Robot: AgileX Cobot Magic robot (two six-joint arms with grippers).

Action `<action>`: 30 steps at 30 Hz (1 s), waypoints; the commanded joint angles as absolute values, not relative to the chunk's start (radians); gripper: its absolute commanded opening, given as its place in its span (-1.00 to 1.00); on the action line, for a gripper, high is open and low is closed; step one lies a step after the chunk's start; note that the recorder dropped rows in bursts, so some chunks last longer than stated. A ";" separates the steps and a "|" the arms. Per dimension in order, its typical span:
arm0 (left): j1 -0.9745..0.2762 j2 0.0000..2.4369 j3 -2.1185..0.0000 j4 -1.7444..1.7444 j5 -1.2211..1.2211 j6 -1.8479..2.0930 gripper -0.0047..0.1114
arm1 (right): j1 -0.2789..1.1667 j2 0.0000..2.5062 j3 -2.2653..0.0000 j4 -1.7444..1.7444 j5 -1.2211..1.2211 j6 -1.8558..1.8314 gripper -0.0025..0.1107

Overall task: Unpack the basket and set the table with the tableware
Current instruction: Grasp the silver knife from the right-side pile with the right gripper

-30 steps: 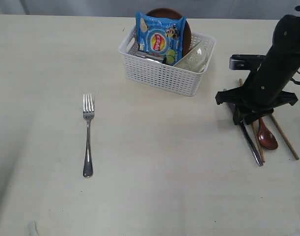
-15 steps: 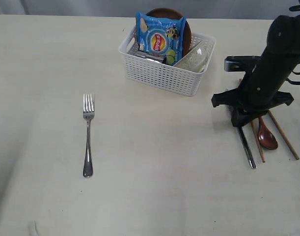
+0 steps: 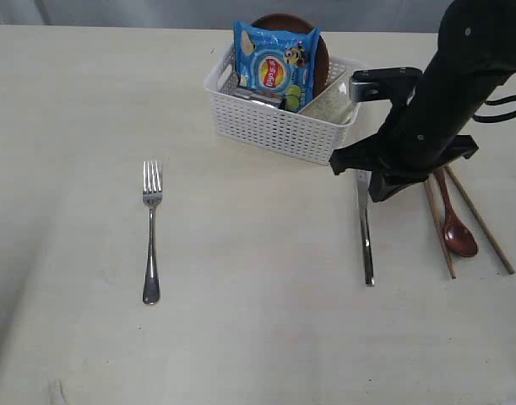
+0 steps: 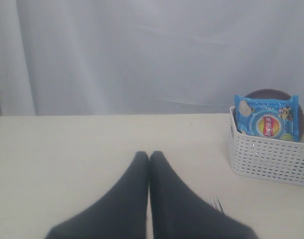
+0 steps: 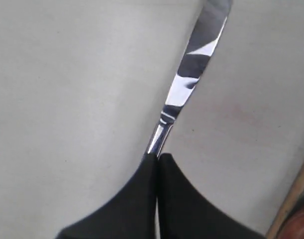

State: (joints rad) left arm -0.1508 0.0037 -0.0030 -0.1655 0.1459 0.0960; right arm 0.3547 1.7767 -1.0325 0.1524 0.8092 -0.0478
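Observation:
My right gripper [image 3: 377,187] is shut and empty above the steel knife [image 3: 366,240], which lies on the table and points toward the table's front edge; in the right wrist view the blade [image 5: 192,79] shows past the closed gripper [image 5: 157,157]. The reddish-brown spoon [image 3: 458,226] and two chopsticks [image 3: 483,224] lie just right of that arm. The fork [image 3: 151,228] lies alone at the left. The white basket [image 3: 274,128] holds the brown plate [image 3: 318,44] and pale bowl [image 3: 334,103]. My left gripper [image 4: 150,155] is shut and empty, out of the exterior view.
A blue crisp packet [image 3: 273,66] stands upright in the basket in front of the plate. The cream table [image 3: 241,337] stretches wide. In the left wrist view the basket [image 4: 263,158] and fork tines [image 4: 216,203] show off to one side.
My right arm has carried the knife leftward, away from the spoon and chopsticks, to a spot below the basket's right end. The fork and basket have not moved.

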 commanded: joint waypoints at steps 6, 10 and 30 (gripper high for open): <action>-0.152 0.000 0.000 -0.162 0.140 0.097 -0.92 | 0.365 1.773 -1.002 0.144 0.783 0.045 -0.79; -0.152 0.000 0.000 -0.162 0.140 0.097 -0.92 | 0.400 1.826 -0.999 0.145 0.753 0.098 -0.28; -0.152 0.000 0.000 -0.162 0.140 0.097 -0.92 | 0.480 1.976 -0.999 -0.060 0.686 0.401 -0.31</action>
